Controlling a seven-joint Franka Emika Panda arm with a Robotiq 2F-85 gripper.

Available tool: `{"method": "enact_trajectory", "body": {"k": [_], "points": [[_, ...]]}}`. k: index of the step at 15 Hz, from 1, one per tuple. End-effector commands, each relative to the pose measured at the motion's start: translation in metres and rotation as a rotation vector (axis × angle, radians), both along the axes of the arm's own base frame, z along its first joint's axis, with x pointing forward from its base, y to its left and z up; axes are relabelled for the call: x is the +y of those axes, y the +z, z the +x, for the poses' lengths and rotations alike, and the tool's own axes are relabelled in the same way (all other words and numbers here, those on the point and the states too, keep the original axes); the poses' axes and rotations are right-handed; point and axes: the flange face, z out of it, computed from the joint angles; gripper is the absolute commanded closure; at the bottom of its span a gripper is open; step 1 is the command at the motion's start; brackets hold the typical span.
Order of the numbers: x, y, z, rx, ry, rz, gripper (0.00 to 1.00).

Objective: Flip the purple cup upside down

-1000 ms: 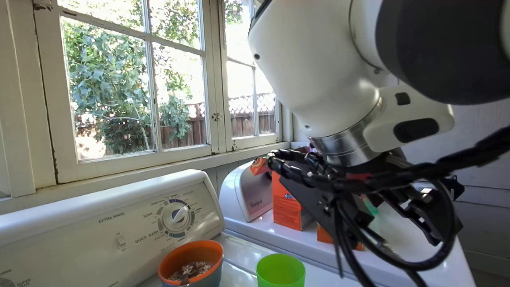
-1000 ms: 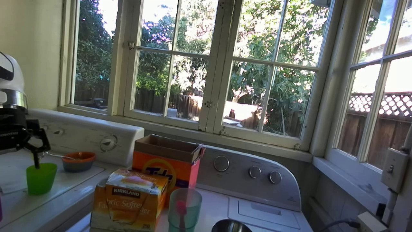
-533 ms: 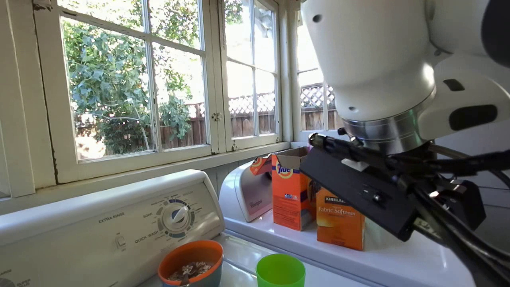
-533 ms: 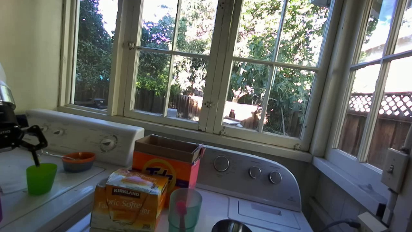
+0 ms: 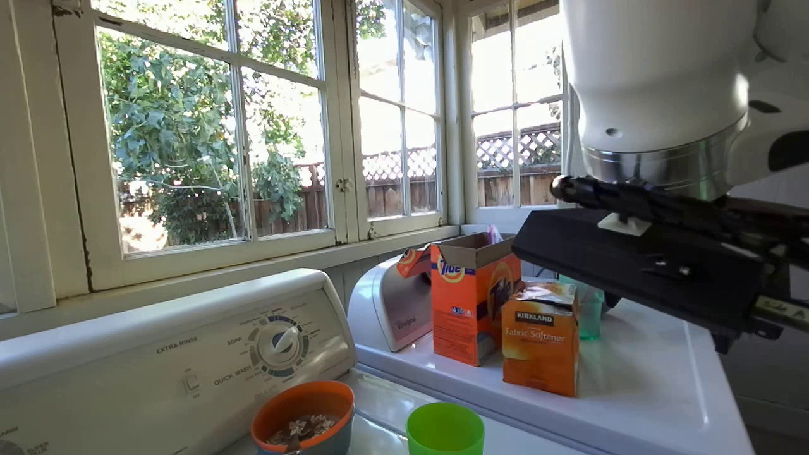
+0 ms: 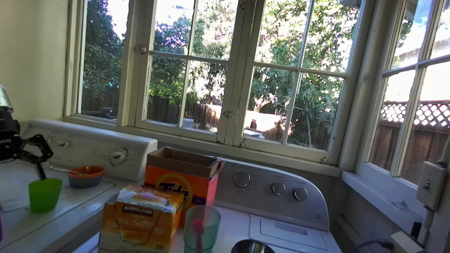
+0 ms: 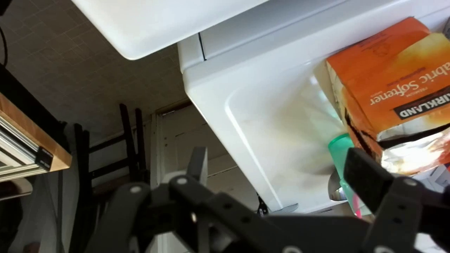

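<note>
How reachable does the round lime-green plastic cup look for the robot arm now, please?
Probably yes, after repositioning: the black claw is open and nothing visible covers the cup, though the wrist view misses it.

- I make this the laundry room of a home.
- The washer (image 6: 75, 200) tells me first: its panel (image 5: 142, 385) reads EXTRA RINSE, SOAK and QUICK WASH, with a dial (image 5: 281, 342).
- A second white machine (image 6: 237, 221), with three knobs (image 6: 278, 188), stands next to it; whether washer or dryer, I can't tell.
- On that one I see a Tide box (image 5: 455, 316) and a softener box (image 5: 540, 354).
- Paned windows (image 5: 243, 139), chipped in places, face trees (image 5: 167, 126) and a lattice-topped wooden fence (image 5: 540, 186) outside.
- Household ware sits on the machines: a bowl (image 6: 85, 181), a green cup (image 6: 44, 196), a teal tumbler (image 6: 211, 225).
- My wrist view gives me a floor (image 7: 77, 70) marked out like tiles.
</note>
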Motion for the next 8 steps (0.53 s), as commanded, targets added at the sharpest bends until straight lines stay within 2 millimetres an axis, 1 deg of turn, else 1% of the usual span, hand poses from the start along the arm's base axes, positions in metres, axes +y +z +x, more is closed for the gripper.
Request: {"method": "enact_trajectory", "body": {"k": [1,3,4,8], "points": [[-0.01,0.008,-0.014,0.02,0.109,0.036,0.0],[-0.014,0.012,-0.016,0.055,0.123,0.026,0.0],[-0.011,0.009,-0.005,0.041,0.094,0.01,0.0],[-0.013,0.013,-0.007,0.05,0.115,0.008,0.0]]}}
